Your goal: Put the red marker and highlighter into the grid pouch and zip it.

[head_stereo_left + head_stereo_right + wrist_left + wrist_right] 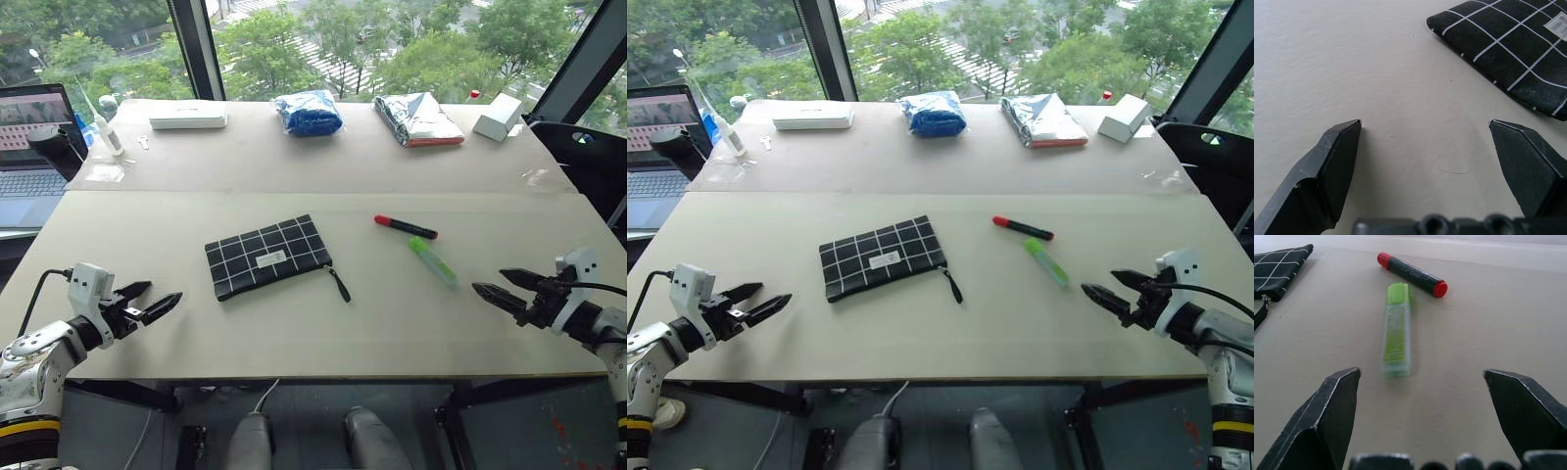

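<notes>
Head pair: looking forward and down over the table from above its near edge, window at 12 o'clock, both eyes sharing nearly the whole tabletop. Left wrist: low over the surface at 8 o'clock, close, facing the grid pouch. Right wrist: low at 4 o'clock, facing the highlighter and red marker, sharing the pouch's corner.

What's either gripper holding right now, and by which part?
Nothing. The left gripper and right gripper are both open and empty, above the table.
</notes>
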Tool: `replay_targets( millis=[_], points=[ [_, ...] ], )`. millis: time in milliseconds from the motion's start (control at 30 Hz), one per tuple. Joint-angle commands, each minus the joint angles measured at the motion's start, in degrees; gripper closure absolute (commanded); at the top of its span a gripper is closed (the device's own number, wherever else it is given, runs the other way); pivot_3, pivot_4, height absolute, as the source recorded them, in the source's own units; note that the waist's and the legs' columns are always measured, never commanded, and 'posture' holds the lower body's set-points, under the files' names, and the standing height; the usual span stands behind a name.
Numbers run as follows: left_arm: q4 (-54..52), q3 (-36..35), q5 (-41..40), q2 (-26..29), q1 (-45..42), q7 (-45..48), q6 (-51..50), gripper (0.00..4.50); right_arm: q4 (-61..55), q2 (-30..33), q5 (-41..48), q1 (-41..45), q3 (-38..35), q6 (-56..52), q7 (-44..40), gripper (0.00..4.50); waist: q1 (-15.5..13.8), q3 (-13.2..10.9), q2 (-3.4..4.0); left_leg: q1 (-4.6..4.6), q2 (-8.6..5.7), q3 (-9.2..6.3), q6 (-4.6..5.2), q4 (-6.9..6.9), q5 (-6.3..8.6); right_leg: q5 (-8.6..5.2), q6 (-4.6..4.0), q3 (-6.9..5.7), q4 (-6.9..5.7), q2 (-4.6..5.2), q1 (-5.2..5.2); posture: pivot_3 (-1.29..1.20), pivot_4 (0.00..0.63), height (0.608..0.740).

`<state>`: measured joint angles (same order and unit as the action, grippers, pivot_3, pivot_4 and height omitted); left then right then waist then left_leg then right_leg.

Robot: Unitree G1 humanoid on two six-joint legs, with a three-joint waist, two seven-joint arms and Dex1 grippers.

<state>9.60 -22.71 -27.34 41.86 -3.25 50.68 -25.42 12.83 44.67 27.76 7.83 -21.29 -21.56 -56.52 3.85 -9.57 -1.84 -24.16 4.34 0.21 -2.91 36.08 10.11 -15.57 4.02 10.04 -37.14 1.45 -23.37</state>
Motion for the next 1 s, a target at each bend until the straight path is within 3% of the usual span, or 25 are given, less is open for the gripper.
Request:
replay_targets(
  millis=[33,133,167,367,400,600,900,1000],
  points=[
    [-0.7,-0.1,-1.0,0.2,-1.0,1.3,0.8,0.00,-1.8,0.2,0.5,-0.1,-1.2,0.8,0.2,0.06,0.0,0.0,0.00,0.00,0.00,0.00,0.00,0.00,0.00,0.00,0.00,0.00,0.00,0.00,0.00,0.00,0.150,0.740],
    [1.9,0.1,-2.0,0.8,-2.7,7.3,4.0,0.00,-1.9,0.0,0.4,0.0,-1.0,0.8,0.6,0.06,-0.1,0.0,0.00,0.00,0.00,0.00,0.00,0.00,0.00,0.00,0.00,0.00,0.00,0.00,0.00,0.00,0.150,0.740],
    [4.0,0.2,-1.4,1.1,-3.6,10.0,7.5,0.00,-1.6,-0.3,1.0,0.7,-1.4,0.2,1.2,0.29,-0.1,0.0,0.00,0.00,0.00,0.01,0.00,0.01,0.00,0.00,0.00,0.00,0.00,0.00,0.00,0.00,0.150,0.740],
    [17.3,5.1,9.3,4.5,-6.3,17.3,31.4,0.00,-3.4,-0.9,5.1,2.7,-3.3,-3.0,1.9,2.18,0.2,0.0,0.00,0.01,0.00,0.01,0.00,-0.04,0.00,0.06,-0.11,0.00,0.02,-0.01,-0.01,0.00,0.150,0.740],
    [19.1,6.1,11.1,5.1,-7.2,17.3,34.9,0.00,-4.4,-0.8,5.6,2.7,-3.1,-3.7,1.9,2.69,0.2,0.0,0.00,0.00,0.00,0.01,0.00,-0.07,0.00,0.08,-0.16,0.00,0.04,0.00,-0.01,0.00,0.150,0.740],
    [26.8,8.6,14.3,5.9,-14.3,17.9,45.4,0.00,-12.2,-2.0,8.7,3.1,-0.9,-7.9,1.9,4.45,-0.4,0.0,0.00,-0.06,0.00,-0.01,0.00,0.00,0.00,0.05,-0.11,-0.01,0.02,0.00,0.00,0.00,0.150,0.740],
    [33.8,14.5,19.0,5.8,-21.1,20.2,56.6,0.00,-20.6,-10.8,6.8,12.5,12.0,-10.6,7.9,4.45,0.1,0.0,0.00,-0.17,0.01,-0.02,0.00,-0.03,0.00,0.11,-0.22,-0.01,-0.03,-0.04,-0.13,0.00,0.150,0.740],
    [36.8,17.2,22.3,6.6,-23.1,20.1,61.0,0.00,-19.8,-13.5,0.0,16.0,18.8,-6.4,10.0,4.45,0.0,0.0,0.00,-0.24,0.00,-0.02,0.00,-0.04,0.00,0.16,-0.30,-0.01,-0.02,-0.03,-0.17,0.00,0.150,0.740]
  ],
)
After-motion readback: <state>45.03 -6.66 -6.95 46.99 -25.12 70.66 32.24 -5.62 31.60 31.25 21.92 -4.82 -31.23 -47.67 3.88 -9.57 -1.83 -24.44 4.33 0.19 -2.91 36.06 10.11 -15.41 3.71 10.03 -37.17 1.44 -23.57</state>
